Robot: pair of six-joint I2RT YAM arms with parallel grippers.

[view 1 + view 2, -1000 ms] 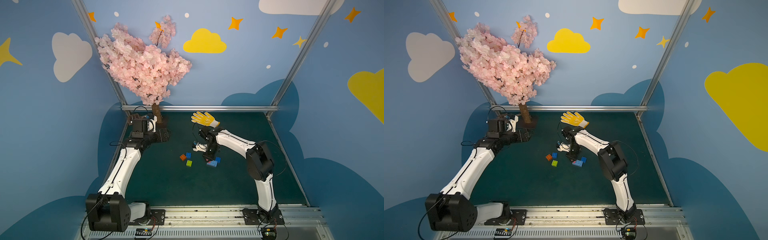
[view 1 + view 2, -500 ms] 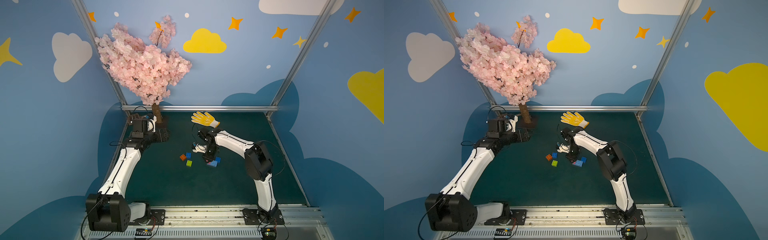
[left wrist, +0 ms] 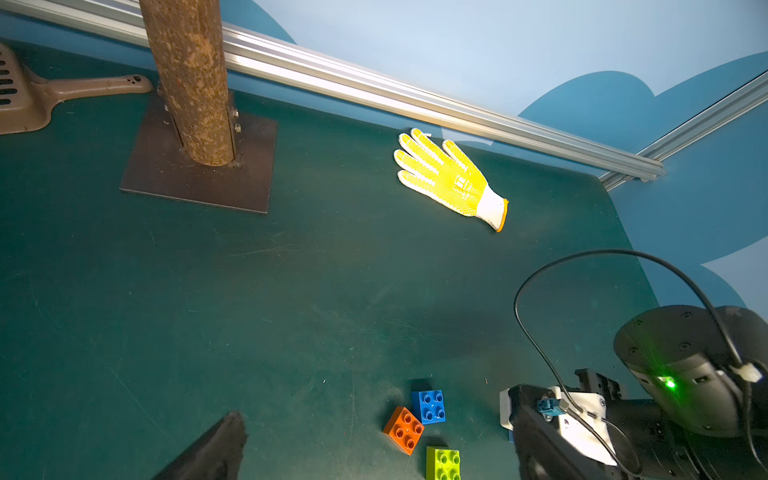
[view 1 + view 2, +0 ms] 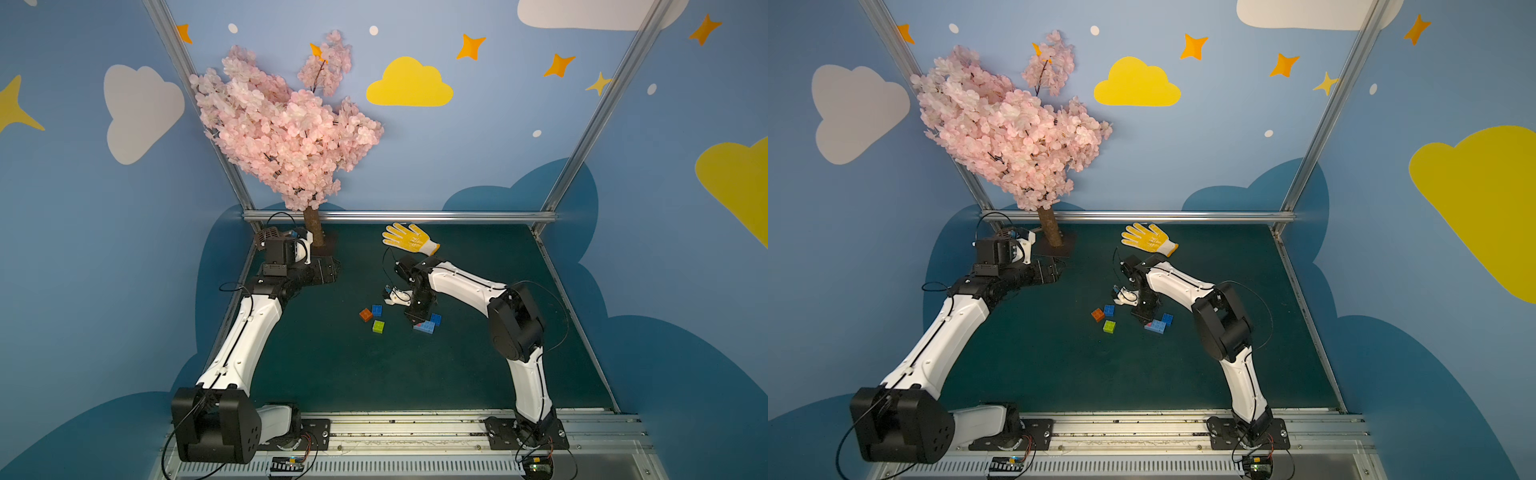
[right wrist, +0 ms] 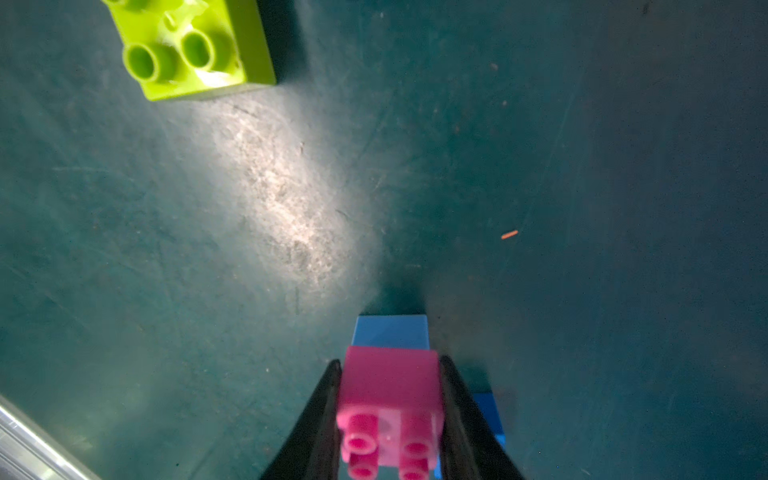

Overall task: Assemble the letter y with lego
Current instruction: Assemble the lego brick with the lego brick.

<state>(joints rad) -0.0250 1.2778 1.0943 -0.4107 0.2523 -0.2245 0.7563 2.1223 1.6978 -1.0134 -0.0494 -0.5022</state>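
Note:
Three loose lego bricks lie mid-table: orange, dark blue and lime green. To their right lies the light blue bar with a second dark blue square on its far end. My right gripper points down over the bar's near end, shut on a pink brick with its studs towards the camera. The bar shows just beyond the pink brick. I cannot tell whether they touch. My left gripper hovers open near the tree, holding nothing; both fingers show in the left wrist view.
A yellow glove lies at the back of the green mat. A pink blossom tree's trunk stands on a dark base plate at the back left. A brown scoop lies to the left of it. An aluminium rail bounds the back.
The right arm has shifted very slightly left over the light blue bar. The left arm and the loose bricks have not moved.

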